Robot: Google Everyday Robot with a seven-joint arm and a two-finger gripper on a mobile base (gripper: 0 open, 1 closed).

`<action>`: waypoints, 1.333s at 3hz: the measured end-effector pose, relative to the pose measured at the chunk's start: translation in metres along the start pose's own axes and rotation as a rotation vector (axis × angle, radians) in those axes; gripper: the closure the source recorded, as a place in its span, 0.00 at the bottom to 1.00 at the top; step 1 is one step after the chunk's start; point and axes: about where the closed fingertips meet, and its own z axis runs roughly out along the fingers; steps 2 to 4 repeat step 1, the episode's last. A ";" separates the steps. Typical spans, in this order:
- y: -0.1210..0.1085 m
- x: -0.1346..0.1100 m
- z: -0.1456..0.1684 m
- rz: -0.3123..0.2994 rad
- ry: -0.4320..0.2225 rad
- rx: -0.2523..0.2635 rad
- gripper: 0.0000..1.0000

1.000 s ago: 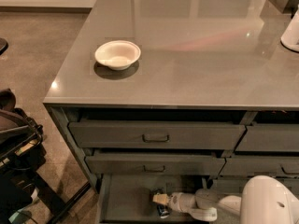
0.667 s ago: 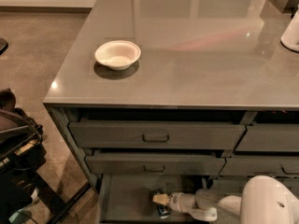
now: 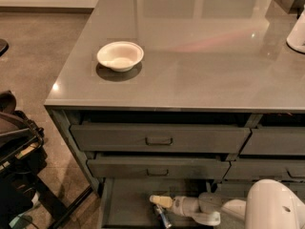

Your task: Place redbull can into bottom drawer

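Observation:
The bottom drawer (image 3: pixel 127 205) of the left column stands pulled out, a shallow dark-grey tray at the lower edge of the camera view. My gripper (image 3: pixel 160 202) reaches into it from the right, low over the drawer floor, on a white arm (image 3: pixel 271 206). The redbull can (image 3: pixel 163 218), slim and blue and silver, shows tilted just below the gripper's tip, inside the drawer. Whether the gripper holds it or it rests on the floor I cannot tell.
A white bowl (image 3: pixel 120 56) sits on the grey countertop (image 3: pixel 200 56) at the left. Two handled drawers (image 3: pixel 158 140) above the open one stand slightly ajar. A white object (image 3: pixel 297 32) is at the counter's right edge. Black equipment (image 3: pixel 16 166) stands on the floor at left.

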 end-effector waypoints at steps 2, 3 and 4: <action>0.000 0.000 0.000 0.000 0.000 0.000 0.00; 0.000 0.000 0.000 0.000 0.000 0.000 0.00; 0.000 0.000 0.000 0.000 0.000 0.000 0.00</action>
